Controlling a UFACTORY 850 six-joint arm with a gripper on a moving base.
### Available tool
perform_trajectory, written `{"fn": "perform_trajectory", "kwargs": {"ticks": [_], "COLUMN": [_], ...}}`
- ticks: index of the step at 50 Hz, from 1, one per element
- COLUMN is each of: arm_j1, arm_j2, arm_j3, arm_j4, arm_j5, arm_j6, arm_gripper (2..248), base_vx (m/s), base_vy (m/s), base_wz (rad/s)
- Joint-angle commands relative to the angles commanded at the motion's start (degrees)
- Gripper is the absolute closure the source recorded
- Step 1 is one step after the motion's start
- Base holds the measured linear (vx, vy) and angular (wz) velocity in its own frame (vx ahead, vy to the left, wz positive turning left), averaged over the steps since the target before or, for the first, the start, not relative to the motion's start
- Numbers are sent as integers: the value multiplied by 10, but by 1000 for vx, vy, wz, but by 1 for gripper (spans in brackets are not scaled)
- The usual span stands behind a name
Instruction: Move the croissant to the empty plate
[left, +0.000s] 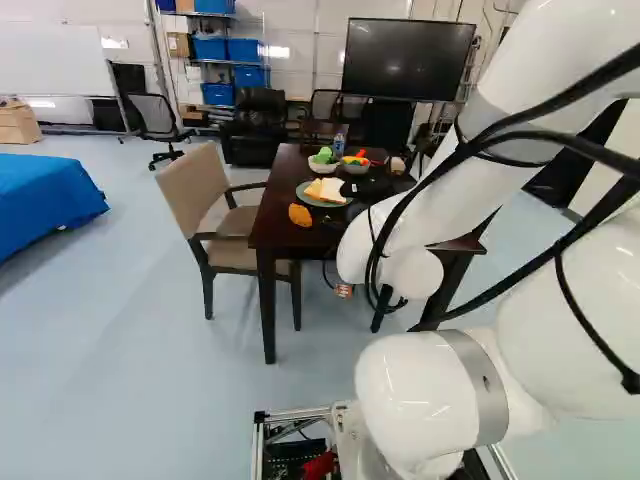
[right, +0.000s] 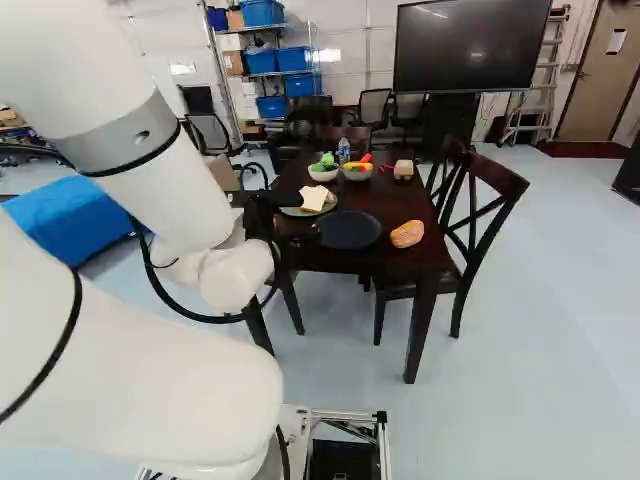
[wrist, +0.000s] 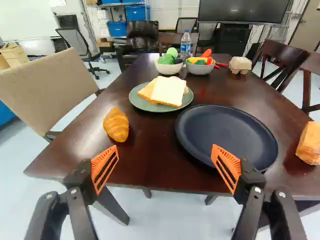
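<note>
A black two-finger gripper (wrist: 165, 147) with orange pads stands spread wide, grasping nothing, facing a dark brown wooden table (wrist: 150, 135). With twelve o'clock straight ahead of it, the golden, ridged toy croissant (wrist: 116, 125) rests on the tabletop at eleven o'clock, in line with the left finger; the empty navy round plate (wrist: 227, 134) is at one o'clock. Driving straight forward could shove the croissant away or knock the plate's rim, since neither is centred between the fingers. Coming in too low might strike the table edge. The croissant's curved, tapering body could roll or slip if pinched near an end, and a low carry could catch the rim.
</note>
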Motion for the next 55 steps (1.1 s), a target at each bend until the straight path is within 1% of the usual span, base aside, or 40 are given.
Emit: {"fn": "perform_trajectory", "kwargs": {"ticks": [18,55], "arm_j1": [0,0], "arm_j2": [0,0], "arm_j3": [0,0], "arm_j4": [0,0], "arm_j5": [0,0], "arm_j6": [0,0], "arm_gripper": [3,3], "base_vx": [114,-2], "base_vy": [23,0], "base_wz": [-10,0]}}
